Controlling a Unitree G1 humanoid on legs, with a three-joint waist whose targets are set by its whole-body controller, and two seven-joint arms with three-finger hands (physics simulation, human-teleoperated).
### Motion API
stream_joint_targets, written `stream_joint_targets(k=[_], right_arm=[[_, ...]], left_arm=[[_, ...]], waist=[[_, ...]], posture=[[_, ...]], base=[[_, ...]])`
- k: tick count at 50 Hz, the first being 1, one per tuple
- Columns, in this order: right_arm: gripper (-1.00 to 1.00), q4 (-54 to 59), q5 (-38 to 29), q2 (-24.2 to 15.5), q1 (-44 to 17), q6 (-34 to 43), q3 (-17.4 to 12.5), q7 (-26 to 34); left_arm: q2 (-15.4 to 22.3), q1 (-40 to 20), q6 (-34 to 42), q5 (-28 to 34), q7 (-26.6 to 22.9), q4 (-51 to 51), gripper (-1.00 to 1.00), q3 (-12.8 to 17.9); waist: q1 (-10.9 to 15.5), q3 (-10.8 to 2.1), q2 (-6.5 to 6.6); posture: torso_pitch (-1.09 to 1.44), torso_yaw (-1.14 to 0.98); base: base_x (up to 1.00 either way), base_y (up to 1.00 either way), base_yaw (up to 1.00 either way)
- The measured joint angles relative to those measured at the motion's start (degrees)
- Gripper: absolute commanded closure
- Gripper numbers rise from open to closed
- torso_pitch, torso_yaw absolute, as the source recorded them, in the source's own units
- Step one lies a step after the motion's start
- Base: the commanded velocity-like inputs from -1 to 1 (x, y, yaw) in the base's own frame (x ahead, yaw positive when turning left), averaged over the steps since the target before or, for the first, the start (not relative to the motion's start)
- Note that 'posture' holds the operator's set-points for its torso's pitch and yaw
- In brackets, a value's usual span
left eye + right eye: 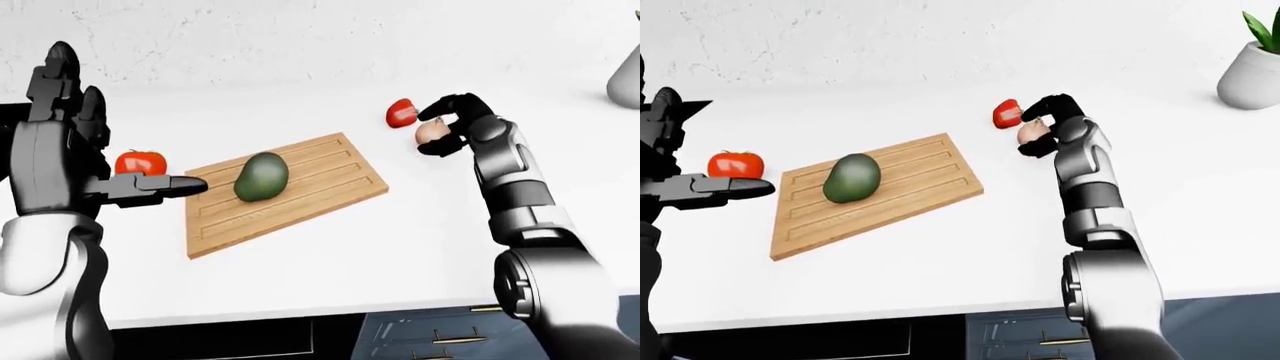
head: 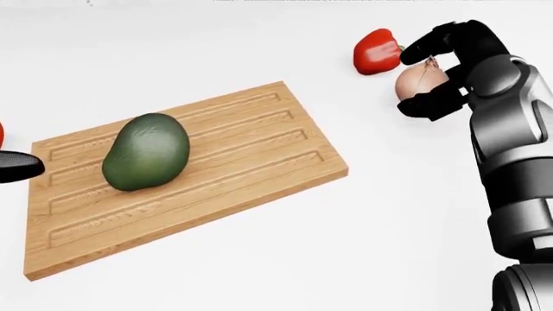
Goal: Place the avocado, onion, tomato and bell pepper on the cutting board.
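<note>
White countertop everywhere, with the grooved wooden cutting board [image 2: 186,175] in the middle and the dark green avocado [image 2: 146,151] already lying on it. Far right, the pale brown onion [image 2: 419,83] sits just beside the red bell pepper [image 2: 376,51], both off the board. The black-and-silver right hand [image 2: 436,68] curls round the onion, fingers above and thumb below, partly closed, though a firm grip isn't certain. Best to seat the fingers fully before lifting, without nudging the pepper. Over on the left, the left hand [image 1: 75,161] hangs open, empty, near the round red tomato [image 1: 139,162].
</note>
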Motion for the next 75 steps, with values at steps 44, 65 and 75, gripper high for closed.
stream_joint_targets(k=[44,65,75], right_arm=[[0.45,7.93,1.49,16.88,-19.56,-1.00,4.58,7.03],[0.46,17.43,4.57,22.69,-18.41,-8.72,5.37,1.32],[0.45,18.16,5.31,24.35,-17.68,-10.24,5.58,0.39]], left_arm=[[-0.28,0.59,-0.25,0.04,-0.58,-0.24,-1.00,0.23],[-0.82,1.28,-0.38,0.38,-0.59,-0.95,-1.00,0.05],[-0.95,1.38,-0.45,0.60,-0.84,-0.90,-1.00,-0.05]], waist=[[-0.47,1.23,1.83],[-0.44,1.12,2.23],[-0.47,0.95,2.34]], posture=[[0.00,0.00],[0.00,0.00],[0.00,0.00]], base=[[0.00,0.00,0.00],[0.00,0.00,0.00],[0.00,0.00,0.00]])
